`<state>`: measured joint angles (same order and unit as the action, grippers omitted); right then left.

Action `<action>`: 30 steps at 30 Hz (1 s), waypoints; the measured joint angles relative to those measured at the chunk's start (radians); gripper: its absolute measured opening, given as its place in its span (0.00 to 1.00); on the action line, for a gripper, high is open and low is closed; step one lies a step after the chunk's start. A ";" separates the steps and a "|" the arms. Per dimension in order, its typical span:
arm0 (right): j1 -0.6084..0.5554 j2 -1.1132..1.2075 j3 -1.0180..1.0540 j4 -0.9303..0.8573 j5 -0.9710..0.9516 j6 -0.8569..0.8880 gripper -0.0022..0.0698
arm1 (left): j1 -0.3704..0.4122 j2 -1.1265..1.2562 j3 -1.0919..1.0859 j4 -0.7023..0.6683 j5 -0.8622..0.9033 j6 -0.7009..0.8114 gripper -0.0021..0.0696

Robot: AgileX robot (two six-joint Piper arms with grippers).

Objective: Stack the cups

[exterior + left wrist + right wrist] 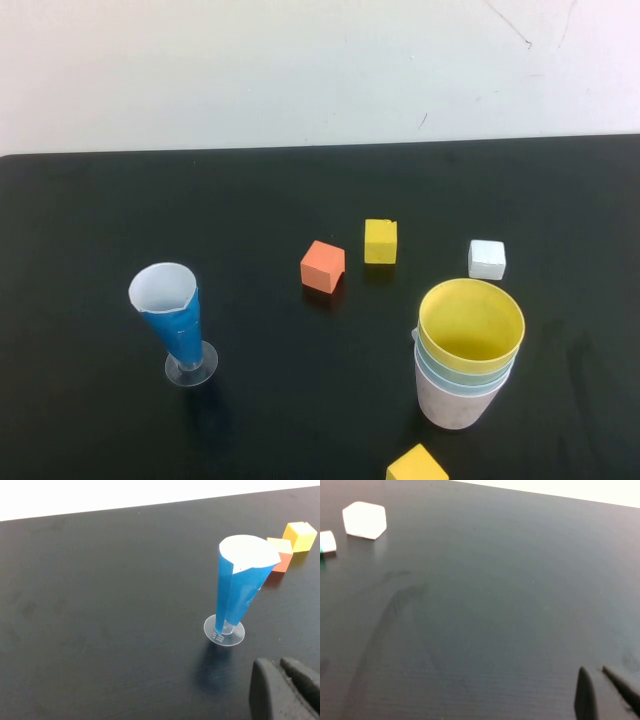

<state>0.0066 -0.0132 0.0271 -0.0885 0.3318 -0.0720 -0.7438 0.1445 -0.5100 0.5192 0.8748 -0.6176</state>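
Observation:
The cups stand nested in one upright stack (467, 365) at the front right of the black table (250, 200). The yellow cup (471, 322) is on top, green and light blue rims show under it, and the pink cup (455, 408) is at the bottom. Neither arm shows in the high view. My left gripper (277, 661) is shut and empty, well above the table near the paper cone. My right gripper (594, 671) is shut and empty over bare table, away from the white cube.
A blue-and-white paper cone (172, 310) on a clear stemmed base stands at the left, also in the left wrist view (240, 580). An orange cube (322, 266), a yellow cube (380, 241) and a white cube (487, 259) lie mid-table. Another yellow cube (417, 465) sits at the front edge.

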 joint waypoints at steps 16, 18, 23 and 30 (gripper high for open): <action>0.000 0.000 -0.002 0.000 0.003 -0.002 0.03 | 0.210 -0.059 0.238 -0.133 -0.256 0.142 0.03; 0.000 0.000 -0.002 0.000 0.003 -0.002 0.03 | 0.309 -0.096 0.303 -0.231 -0.333 0.299 0.03; 0.000 0.000 -0.002 0.000 0.003 -0.002 0.03 | 0.562 -0.154 0.448 -0.559 -0.531 0.602 0.03; -0.002 0.000 -0.002 -0.001 0.003 -0.002 0.03 | 0.799 -0.158 0.530 -0.684 -0.648 0.627 0.03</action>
<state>0.0045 -0.0132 0.0253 -0.0894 0.3351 -0.0738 0.0552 -0.0131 0.0200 -0.1649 0.2268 0.0098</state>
